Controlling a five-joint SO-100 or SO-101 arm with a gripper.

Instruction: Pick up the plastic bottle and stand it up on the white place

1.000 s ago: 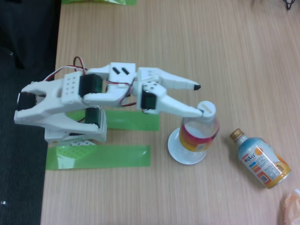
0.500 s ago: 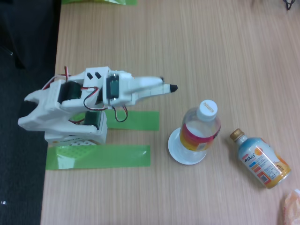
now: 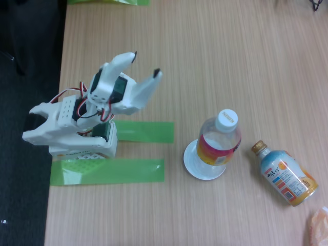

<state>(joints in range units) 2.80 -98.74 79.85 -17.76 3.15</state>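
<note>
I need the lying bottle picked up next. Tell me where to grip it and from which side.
Grip the blue-and-orange bottle across its body, coming down from above. It lies flat on the table, gold cap toward the upper left in the fixed view, so its round sides are free. Set the open hand crosswise to its long axis; the narrow neck would likely give less hold.

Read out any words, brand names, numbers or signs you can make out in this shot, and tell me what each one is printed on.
None can be read for certain.
White cap of the plastic bottle: a short grey print, too small to read.
Red-yellow-orange label of the plastic bottle: no legible text.
Blue-and-orange bottle lying on the table: print on its white label panel, too blurred to read.
Green tape strips: no writing seen.
</note>
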